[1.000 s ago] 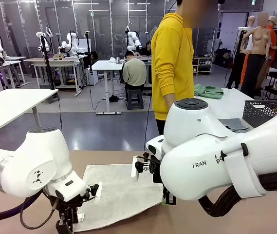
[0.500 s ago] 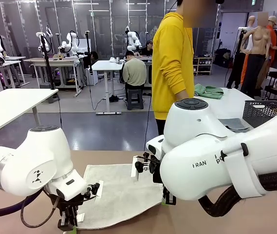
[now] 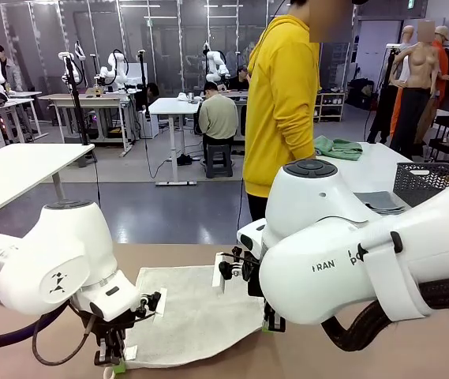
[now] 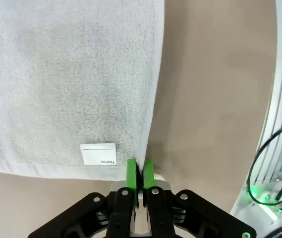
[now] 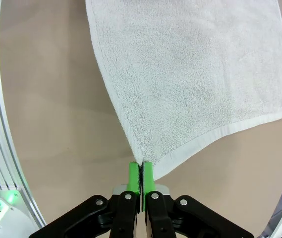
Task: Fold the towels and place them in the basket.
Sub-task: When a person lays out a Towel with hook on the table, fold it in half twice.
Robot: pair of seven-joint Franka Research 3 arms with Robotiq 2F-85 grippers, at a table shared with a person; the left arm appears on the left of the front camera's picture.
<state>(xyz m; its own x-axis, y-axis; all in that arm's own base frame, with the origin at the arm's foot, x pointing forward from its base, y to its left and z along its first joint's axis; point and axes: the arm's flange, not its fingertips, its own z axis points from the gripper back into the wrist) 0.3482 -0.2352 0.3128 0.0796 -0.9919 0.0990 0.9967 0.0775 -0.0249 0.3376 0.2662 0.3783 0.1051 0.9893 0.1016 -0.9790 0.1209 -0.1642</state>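
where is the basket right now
In the front view the basket sits far right on the white table beyond the right arm, near a folded grey cloth.

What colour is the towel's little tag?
White with dark print; the tag on the towel shows best in the left wrist view.

A yellow-hooded person (image 3: 281, 103) stands beyond the brown table (image 3: 169, 254) (green cloth (image 3: 338, 148) behind).

Grey floor (image 3: 169, 213), white tables (image 3: 19, 170), a stool (image 3: 218, 158), perhaps glass partitions (image 3: 161, 47) behind
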